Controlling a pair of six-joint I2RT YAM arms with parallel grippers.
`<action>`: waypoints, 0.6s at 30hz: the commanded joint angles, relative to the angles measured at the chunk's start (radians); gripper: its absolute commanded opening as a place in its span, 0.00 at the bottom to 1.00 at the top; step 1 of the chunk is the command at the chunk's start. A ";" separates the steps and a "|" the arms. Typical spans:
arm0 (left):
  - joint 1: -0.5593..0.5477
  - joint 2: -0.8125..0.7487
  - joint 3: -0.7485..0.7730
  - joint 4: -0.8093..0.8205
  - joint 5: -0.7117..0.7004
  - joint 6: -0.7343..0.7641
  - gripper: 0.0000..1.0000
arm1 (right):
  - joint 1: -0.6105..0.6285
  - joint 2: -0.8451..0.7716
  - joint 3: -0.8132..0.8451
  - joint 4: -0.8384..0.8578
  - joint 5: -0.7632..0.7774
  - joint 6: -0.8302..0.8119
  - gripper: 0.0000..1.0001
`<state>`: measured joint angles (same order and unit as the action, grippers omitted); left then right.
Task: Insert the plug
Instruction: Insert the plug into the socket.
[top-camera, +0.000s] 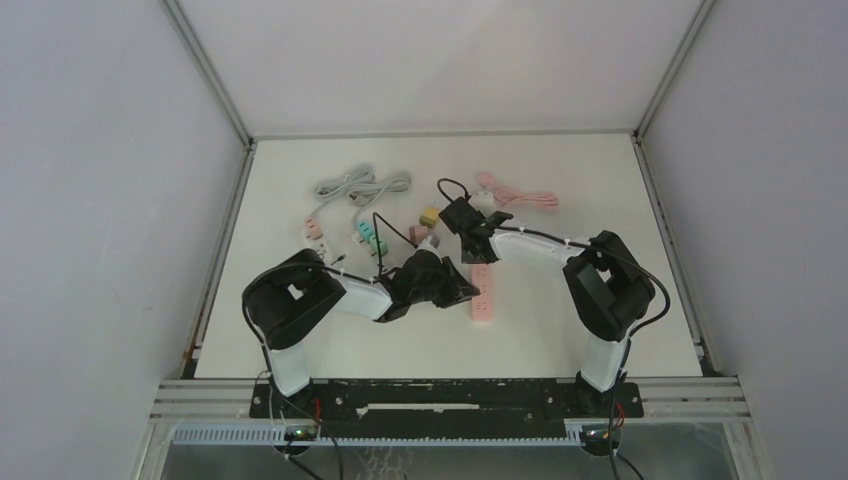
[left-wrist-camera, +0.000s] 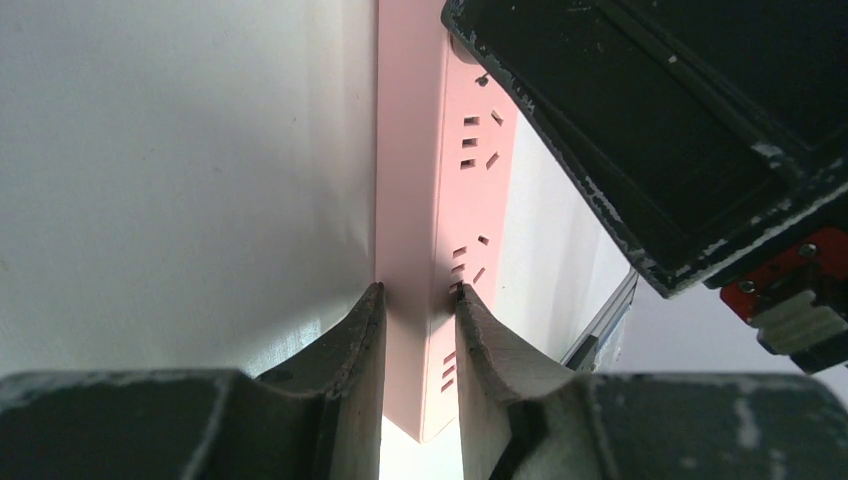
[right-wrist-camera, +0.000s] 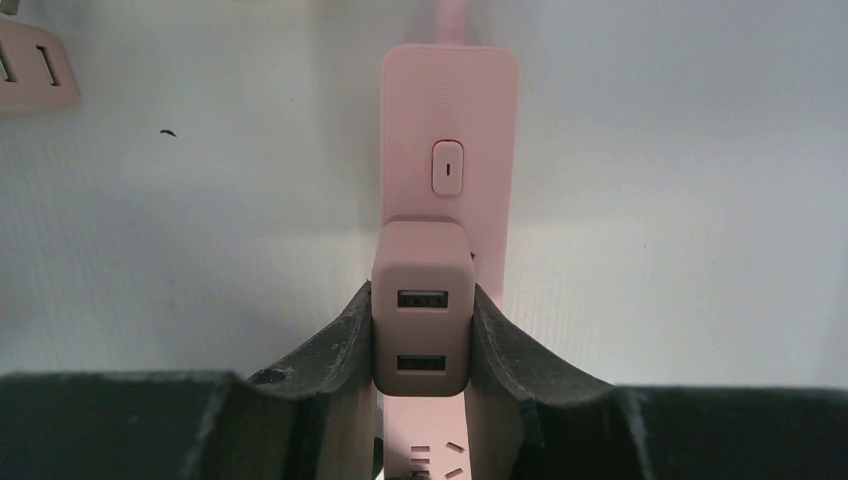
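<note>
Left hand (left-wrist-camera: 418, 296) clamps long pink plastic power strip (left-wrist-camera: 445, 180) on white surface (top-camera: 560, 170). Right hand (right-wrist-camera: 422, 296) grips dusty-pink boxy USB plug (right-wrist-camera: 422, 262) at strip's far end. Risk: tilted push jams prongs, strip twists.

- No words, brand names or numbers can be read in any of the three views.
- The one sign is a short upright line on the button (right-wrist-camera: 447, 166) of the pink power strip (right-wrist-camera: 447, 90).
</note>
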<state>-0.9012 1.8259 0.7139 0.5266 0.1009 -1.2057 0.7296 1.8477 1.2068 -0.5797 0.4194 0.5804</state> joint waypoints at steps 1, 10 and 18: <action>-0.038 0.075 -0.031 -0.088 0.027 0.004 0.20 | -0.006 0.125 -0.088 -0.084 -0.257 0.009 0.00; -0.039 0.076 -0.031 -0.088 0.032 0.002 0.20 | -0.024 0.010 0.000 -0.111 -0.254 -0.005 0.42; -0.041 0.075 -0.031 -0.086 0.032 0.004 0.20 | -0.061 -0.100 0.066 -0.106 -0.205 -0.014 0.76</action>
<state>-0.9012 1.8305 0.7082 0.5453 0.1032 -1.2152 0.6815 1.8053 1.2335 -0.6430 0.2596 0.5697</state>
